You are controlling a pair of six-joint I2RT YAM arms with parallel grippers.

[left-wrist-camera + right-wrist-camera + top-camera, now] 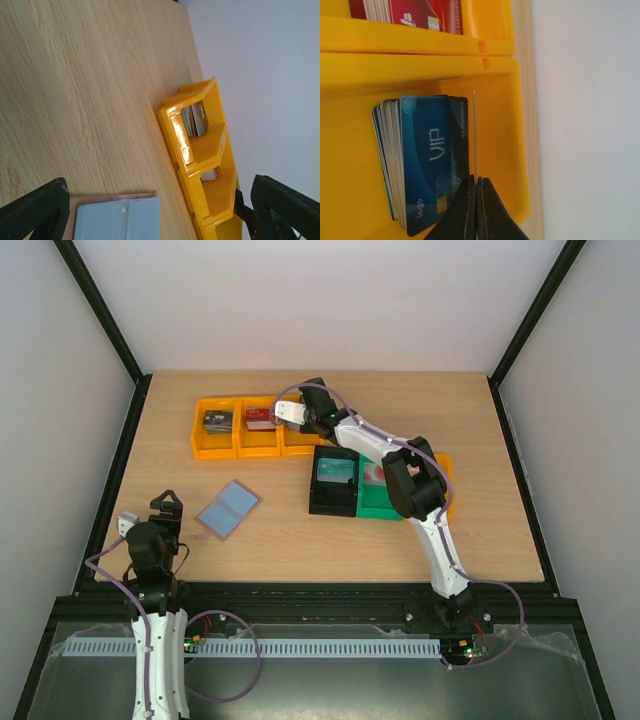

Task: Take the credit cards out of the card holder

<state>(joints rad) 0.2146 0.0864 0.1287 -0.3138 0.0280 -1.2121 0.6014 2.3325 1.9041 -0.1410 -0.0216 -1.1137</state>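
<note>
The card holder point(228, 508) lies open on the table, pale blue inside up with a pinkish edge; it also shows in the left wrist view point(117, 218). My left gripper point(166, 506) hangs open and empty just left of it, jaws wide apart point(159, 200). My right gripper point(290, 412) is over the rightmost yellow bin at the back. Its jaws point(476, 179) are shut on a thin credit card point(474, 130) seen edge-on, upright, just right of a stack of blue "VIP" cards point(422, 160) standing in that bin. The held card's colour cannot be told.
A row of yellow bins point(222, 445) holds card stacks, among them red cards point(425, 12). A black bin point(332, 502) with a teal card point(333, 471), a green bin point(375, 505) and another yellow bin point(446, 480) sit at middle right under the right arm.
</note>
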